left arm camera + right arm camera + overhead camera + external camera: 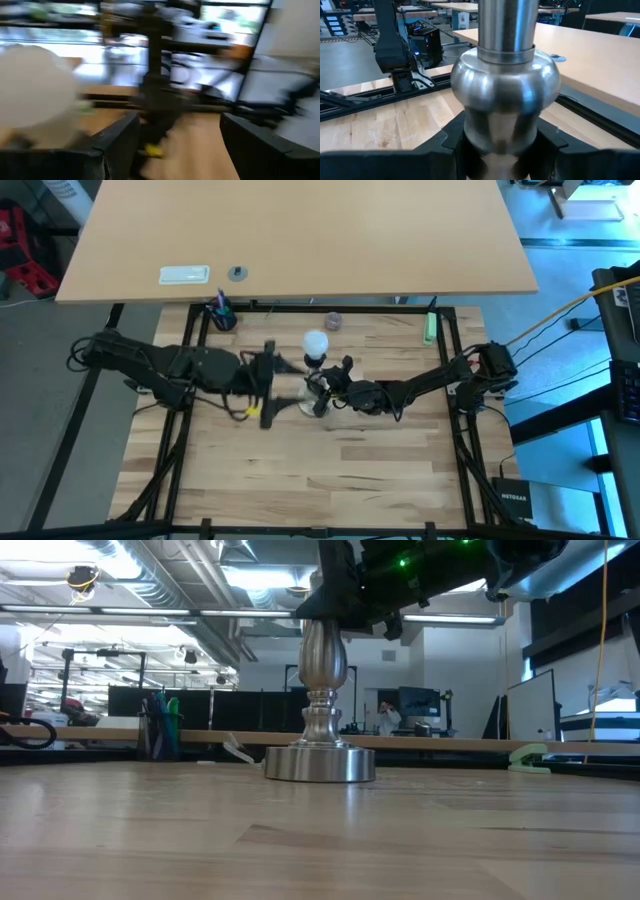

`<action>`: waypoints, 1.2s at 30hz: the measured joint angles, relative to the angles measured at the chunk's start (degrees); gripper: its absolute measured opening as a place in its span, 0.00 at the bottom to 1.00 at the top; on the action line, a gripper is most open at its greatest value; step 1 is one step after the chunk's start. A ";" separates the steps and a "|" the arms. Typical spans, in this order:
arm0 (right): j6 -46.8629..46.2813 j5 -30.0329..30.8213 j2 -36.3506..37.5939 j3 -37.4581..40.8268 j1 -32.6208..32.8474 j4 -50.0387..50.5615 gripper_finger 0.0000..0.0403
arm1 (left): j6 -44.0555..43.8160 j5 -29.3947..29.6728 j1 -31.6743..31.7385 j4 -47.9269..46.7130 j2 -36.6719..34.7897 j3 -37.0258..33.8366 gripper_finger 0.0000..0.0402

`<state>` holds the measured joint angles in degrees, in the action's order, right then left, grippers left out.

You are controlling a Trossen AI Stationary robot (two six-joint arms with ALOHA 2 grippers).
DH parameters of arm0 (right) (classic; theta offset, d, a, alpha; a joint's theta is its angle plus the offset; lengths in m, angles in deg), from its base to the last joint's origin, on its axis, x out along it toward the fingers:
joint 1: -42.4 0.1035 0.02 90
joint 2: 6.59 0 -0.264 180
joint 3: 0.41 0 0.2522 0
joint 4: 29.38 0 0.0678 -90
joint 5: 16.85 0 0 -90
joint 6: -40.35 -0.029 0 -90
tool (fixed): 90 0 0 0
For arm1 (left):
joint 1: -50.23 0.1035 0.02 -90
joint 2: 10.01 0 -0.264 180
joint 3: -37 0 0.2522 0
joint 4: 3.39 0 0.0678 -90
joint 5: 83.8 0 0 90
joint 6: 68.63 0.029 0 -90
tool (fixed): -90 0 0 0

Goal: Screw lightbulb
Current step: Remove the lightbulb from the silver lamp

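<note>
Two dark grippers busy. Right gripper [500,150] squeezes shiny silver stand [320,755] by neck. Left gripper [175,145] wide open, holds nothing. Small white round lightbulb [316,342] sits atop stand; how far screwed in, cannot tell.

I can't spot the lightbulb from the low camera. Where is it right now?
In the high view, the lightbulb sits mid-table toward the far edge, at the top of the silvery stand, whose stem the right gripper clamps.
</note>
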<state>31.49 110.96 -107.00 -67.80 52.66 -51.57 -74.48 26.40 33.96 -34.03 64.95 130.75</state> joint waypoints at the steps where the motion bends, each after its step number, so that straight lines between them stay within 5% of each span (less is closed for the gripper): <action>1: 0.00 -0.12 0.04 0.02 -0.01 0.17 0.34 | -0.01 -2.42 -0.37 -0.07 0.00 -0.03 0.66; 6: 0.06 -0.09 0.02 0.02 -0.19 0.12 0.34 | 0.87 -1.98 -1.44 -0.58 -0.45 -0.03 0.66; 12: 0.08 -0.35 0.02 0.02 -0.19 0.09 0.34 | 3.27 21.06 -0.31 -2.10 -2.36 0.04 0.66; 14: 0.06 -0.41 0.02 0.02 -0.19 0.09 0.34 | 3.34 23.79 1.25 -2.14 -2.23 0.04 0.66; 25: 0.19 -0.38 0.04 0.02 -0.17 0.13 0.34 | 1.29 7.31 3.08 -0.02 -1.14 -0.01 0.66; 30: 0.15 -0.97 0.04 0.02 -0.20 0.09 0.34 | 1.61 -7.91 0.95 -0.27 -1.00 0.04 0.66; 33: 0.13 -1.00 0.04 0.02 -0.21 0.07 0.34 | 1.89 -8.78 0.16 -0.64 -1.36 0.04 0.66; 36: 0.16 -0.97 0.04 0.02 -0.21 0.07 0.34 | 2.91 -1.26 -0.18 -0.63 -2.68 0.04 0.66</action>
<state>31.66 109.99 -106.96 -67.77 52.44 -51.50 -71.58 25.13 33.78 -34.66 62.27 130.79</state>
